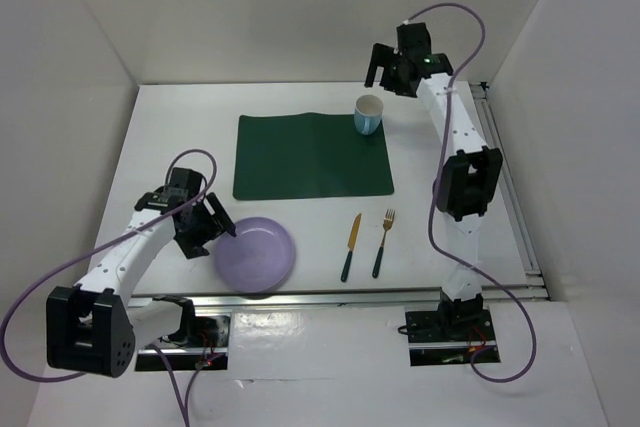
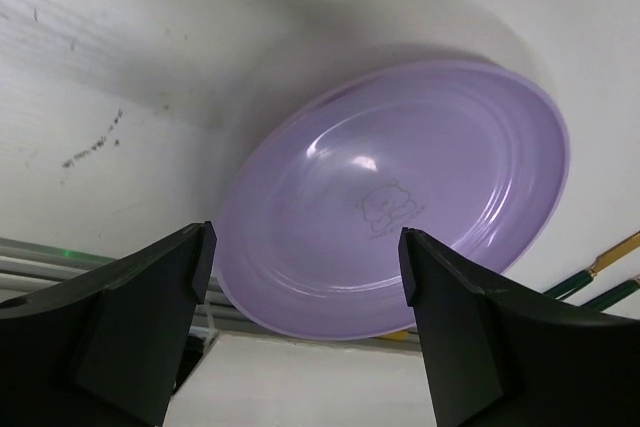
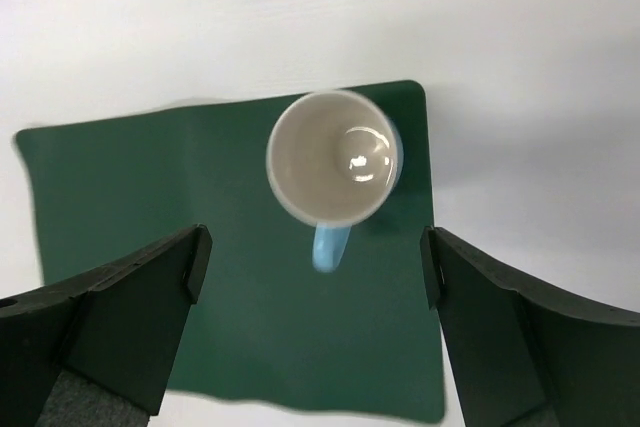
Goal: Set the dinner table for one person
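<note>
The white dinner table holds a dark green placemat in its middle. A light blue cup stands upright on the mat's far right corner. A purple plate lies near the front edge, left of a knife and a fork. My left gripper is open and empty at the plate's left rim; in the left wrist view the plate lies just beyond the fingers. My right gripper hovers open and empty above the cup; in the right wrist view the cup's handle points toward me.
White walls enclose the table on three sides. A metal rail runs along the front edge close under the plate. The knife and fork handles show at the right of the left wrist view. The placemat has a slightly raised fold.
</note>
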`<state>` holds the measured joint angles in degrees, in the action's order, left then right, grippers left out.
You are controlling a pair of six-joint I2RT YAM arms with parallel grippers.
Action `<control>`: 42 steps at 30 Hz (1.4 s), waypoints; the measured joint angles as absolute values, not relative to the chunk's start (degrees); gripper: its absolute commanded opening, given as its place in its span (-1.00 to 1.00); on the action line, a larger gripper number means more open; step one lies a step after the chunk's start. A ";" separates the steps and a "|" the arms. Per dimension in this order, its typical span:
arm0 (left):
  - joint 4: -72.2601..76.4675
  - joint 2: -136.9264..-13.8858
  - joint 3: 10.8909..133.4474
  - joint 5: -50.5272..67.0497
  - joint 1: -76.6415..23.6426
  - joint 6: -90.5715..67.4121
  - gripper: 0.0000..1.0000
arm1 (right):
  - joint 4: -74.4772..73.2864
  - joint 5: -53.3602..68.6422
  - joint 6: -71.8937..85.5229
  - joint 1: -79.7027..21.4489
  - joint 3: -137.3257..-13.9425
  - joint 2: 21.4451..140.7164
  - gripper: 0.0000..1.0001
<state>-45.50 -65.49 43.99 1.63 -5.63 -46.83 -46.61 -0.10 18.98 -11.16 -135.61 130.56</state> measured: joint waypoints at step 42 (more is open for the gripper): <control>-36.67 -88.88 77.49 3.99 -9.10 -47.72 -1.00 | -44.56 -0.10 19.22 -5.45 -78.54 80.82 0.81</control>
<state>-36.67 -88.88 77.49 3.99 -9.10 -47.72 -44.56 -0.10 19.22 -5.45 -78.54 80.82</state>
